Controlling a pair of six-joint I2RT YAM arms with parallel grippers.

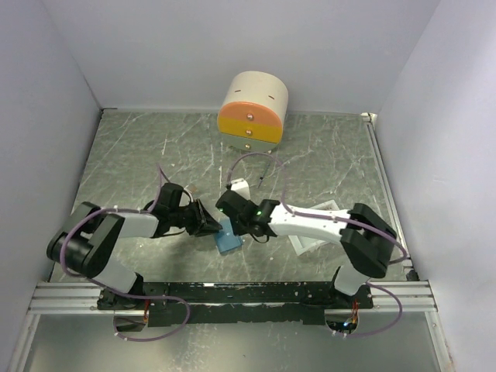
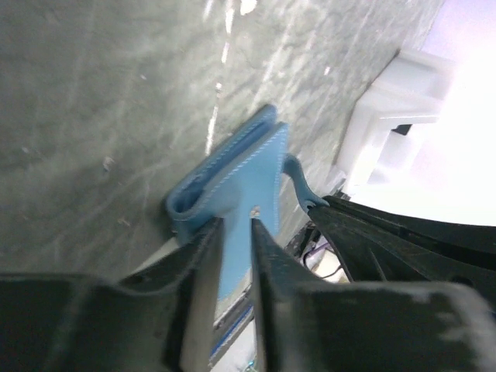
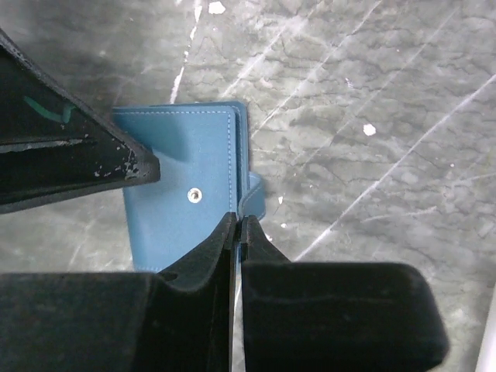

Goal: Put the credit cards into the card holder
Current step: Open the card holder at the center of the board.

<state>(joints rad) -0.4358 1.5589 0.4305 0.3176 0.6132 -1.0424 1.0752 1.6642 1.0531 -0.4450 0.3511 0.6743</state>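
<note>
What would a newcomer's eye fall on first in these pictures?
Mid-table lies the blue card holder, with the right gripper closed at its tab edge and the left gripper slightly open over it. A round cream drawer box with orange and yellow fronts stands at the back.

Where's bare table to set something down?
Free: grey marbled tabletop left of the round cream drawer box, and right of it. Crowded: centre, left pincer and right pincer at the light-blue folding card holder; shallow white tray beside.

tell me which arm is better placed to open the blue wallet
Likely right: the right claw is shut on the light-blue folded stitched wallet at its open edge beside the tab; the left claw stands parted around another edge.
</note>
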